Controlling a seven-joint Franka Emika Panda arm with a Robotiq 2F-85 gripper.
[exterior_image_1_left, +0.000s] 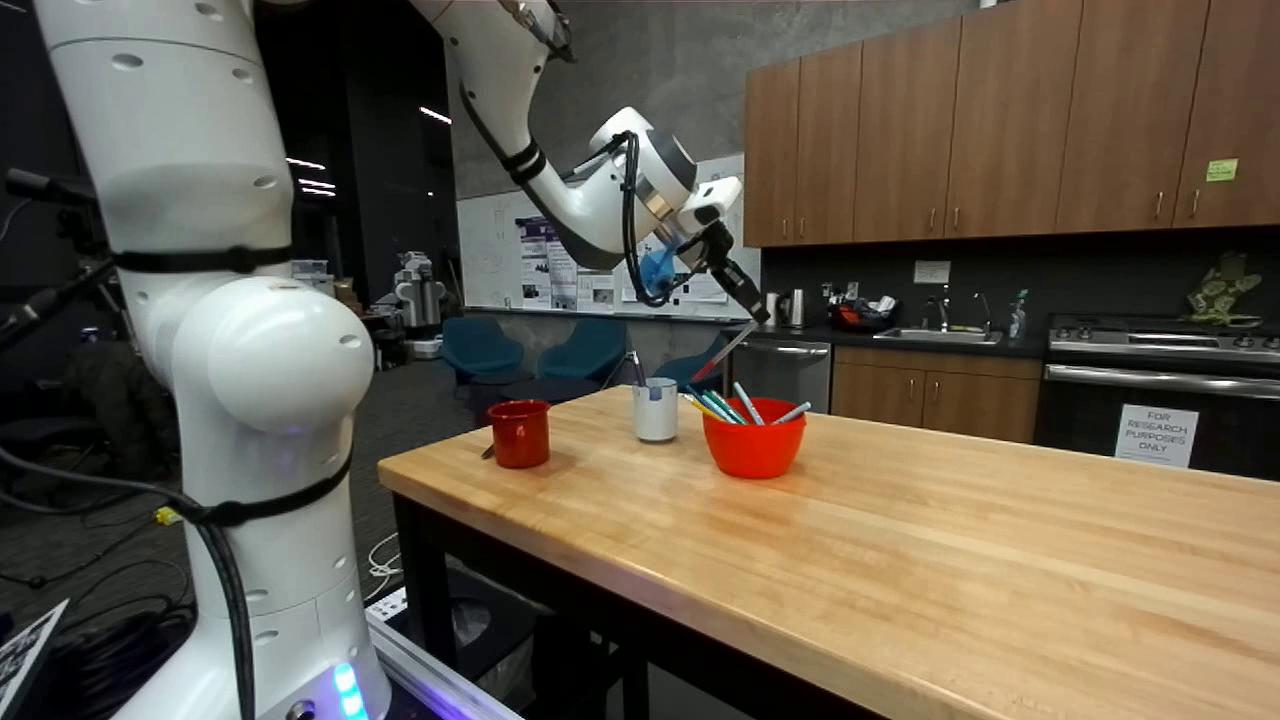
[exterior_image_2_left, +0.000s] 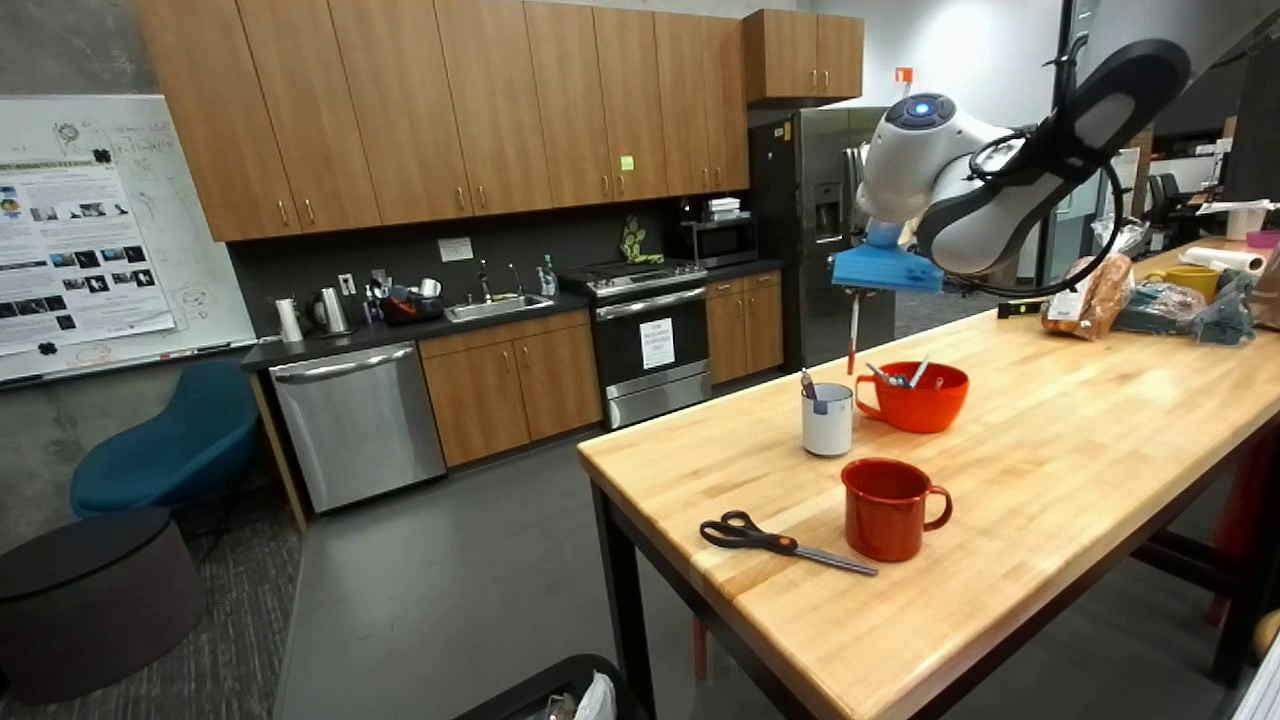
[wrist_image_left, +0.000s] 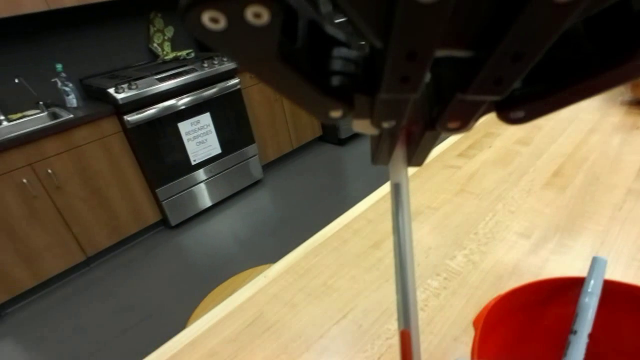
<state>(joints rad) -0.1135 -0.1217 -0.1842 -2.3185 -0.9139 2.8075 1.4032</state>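
Your fingers (wrist_image_left: 382, 148) grip slim pen (wrist_image_left: 404, 255) near upper end; it hangs below them, long axis downward, red end (wrist_image_left: 406, 344) lowest. In both exterior views this end shows between white mug (exterior_image_2_left: 827, 425) and red bowl (exterior_image_2_left: 920, 408) (exact gap you cannot tell).

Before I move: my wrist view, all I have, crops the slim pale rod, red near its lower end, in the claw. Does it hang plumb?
Observer: No. In an exterior view, the rod runs down from the claw at a clear slant.
Operator: What stands beside the round red bowl?
Observer: A cylindrical white mug, apart from it.
Operator: Anything sharp around?
Observer: Black-handled metal scissors lie beside a glossy red mug.
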